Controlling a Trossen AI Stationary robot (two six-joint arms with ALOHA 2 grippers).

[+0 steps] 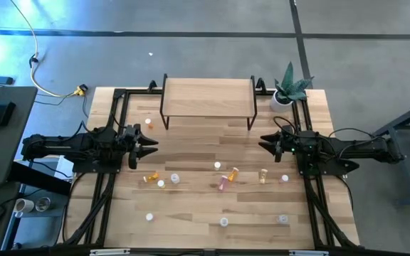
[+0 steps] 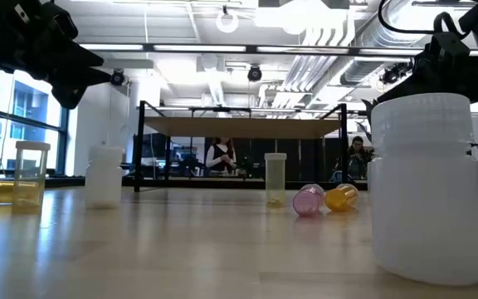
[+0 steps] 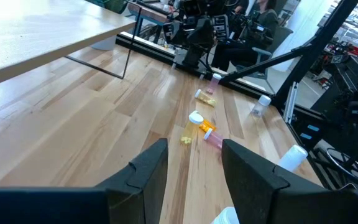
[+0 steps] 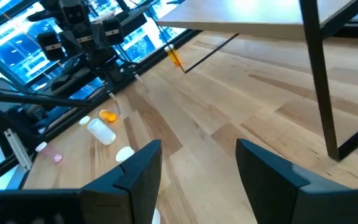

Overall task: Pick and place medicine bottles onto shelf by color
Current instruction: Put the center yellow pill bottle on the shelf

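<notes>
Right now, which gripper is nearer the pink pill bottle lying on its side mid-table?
Right. The right gripper hovers open up and right of the pink pill bottle; the left gripper, also open, sits farther away, across the table.

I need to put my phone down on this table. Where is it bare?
Bare wood lies between the shelf and the bottle scatter, between both hands. The shelf top is empty too. It is crowded around the pink bottle and orange bottle.

white bottle (image 2: 428, 191) close, shelf (image 2: 243, 126) behind

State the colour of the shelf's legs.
Black, on the shelf; clearest in the high view.
</notes>
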